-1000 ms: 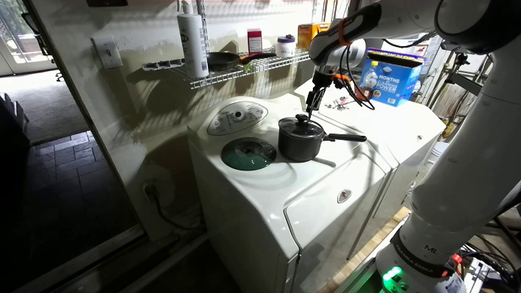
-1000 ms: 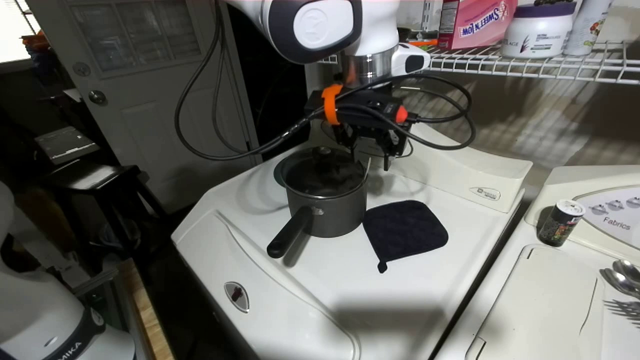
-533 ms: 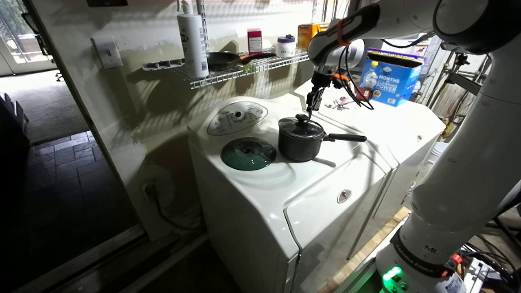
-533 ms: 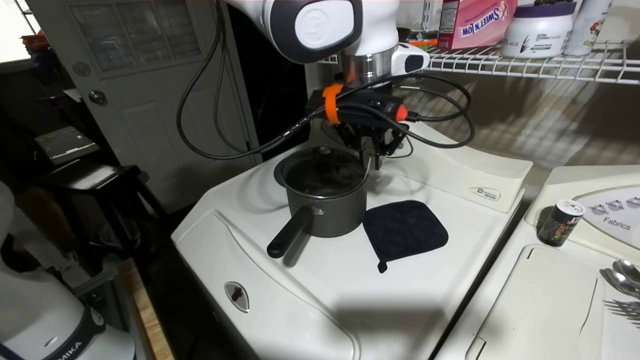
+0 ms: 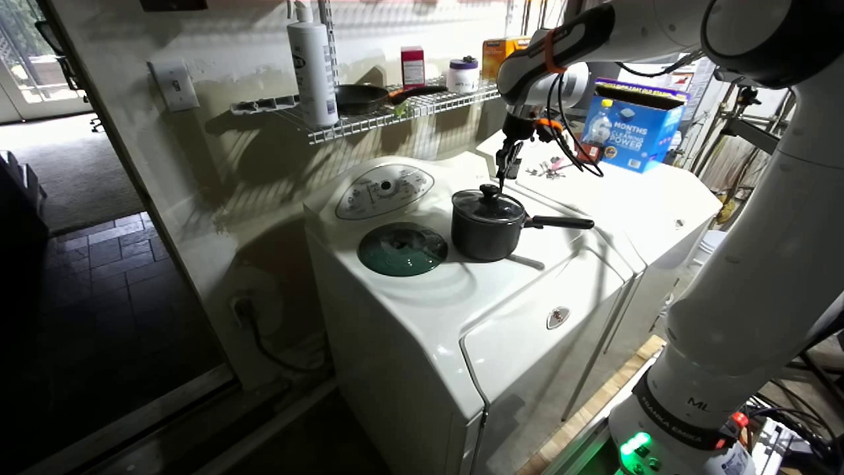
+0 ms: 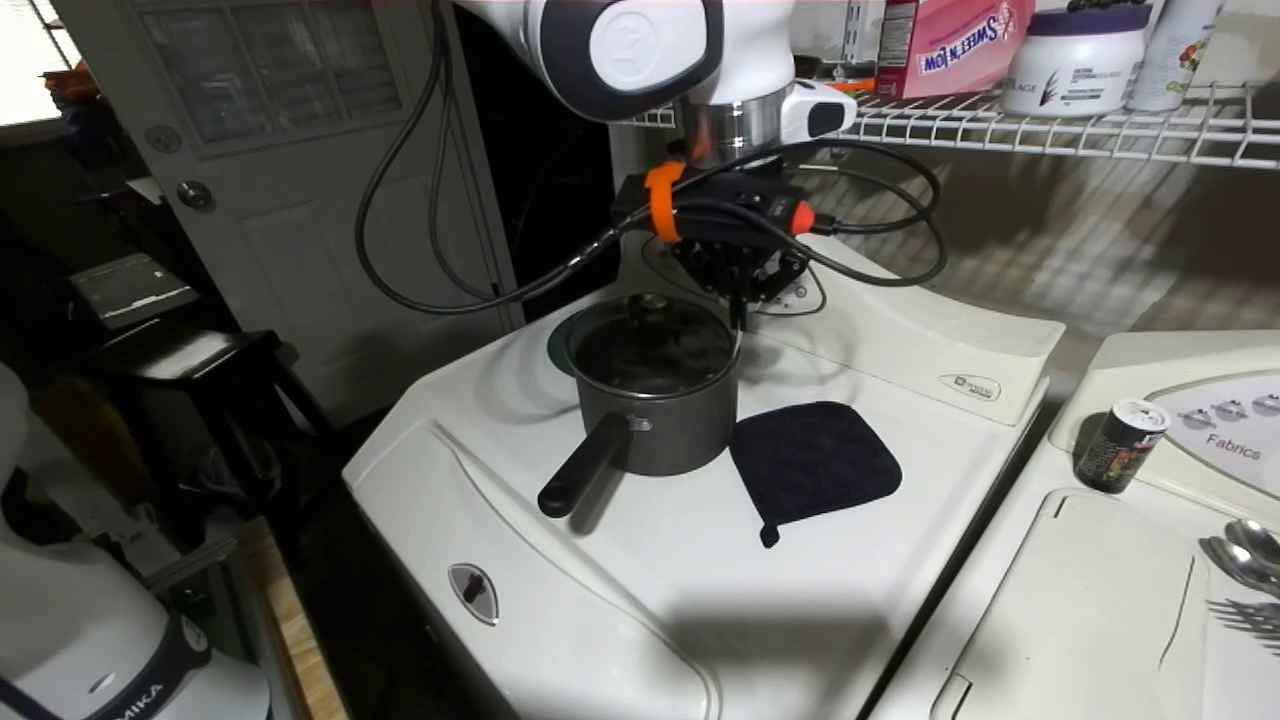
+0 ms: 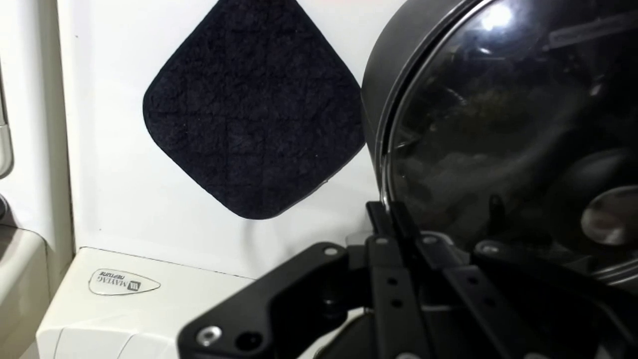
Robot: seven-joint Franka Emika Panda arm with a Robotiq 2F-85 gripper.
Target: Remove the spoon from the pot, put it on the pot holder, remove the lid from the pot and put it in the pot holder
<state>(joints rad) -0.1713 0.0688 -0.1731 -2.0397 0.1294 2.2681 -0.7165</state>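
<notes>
The dark grey pot [image 6: 660, 440] stands on the white machine top, its black handle [image 6: 582, 470] pointing out over the front. Its glass lid [image 6: 640, 350] with a black knob [image 5: 488, 191] sits on top. At the rim, a short bit of the spoon's thin metal handle [image 6: 738, 345] sticks up; the rest is hidden by pot and lid. My gripper [image 6: 739, 318], pointing down over that rim, is shut on this handle. In the wrist view a shiny strip runs in between the gripper's fingertips [image 7: 380, 219]. The dark blue pot holder [image 7: 259, 109] lies flat right beside the pot.
A green disc [image 5: 395, 260] lies on the machine on the pot's far side from the pot holder. Behind rises the control panel [image 5: 386, 188]. A wire shelf [image 6: 1100, 140] with boxes and jars hangs above. A seasoning can [image 6: 1122, 445] and spoons [image 6: 1245, 560] rest on the neighbouring machine.
The gripper's fingers have come together on the spoon handle. Pot and pot holder have shifted a little, towards the right in an exterior view.
</notes>
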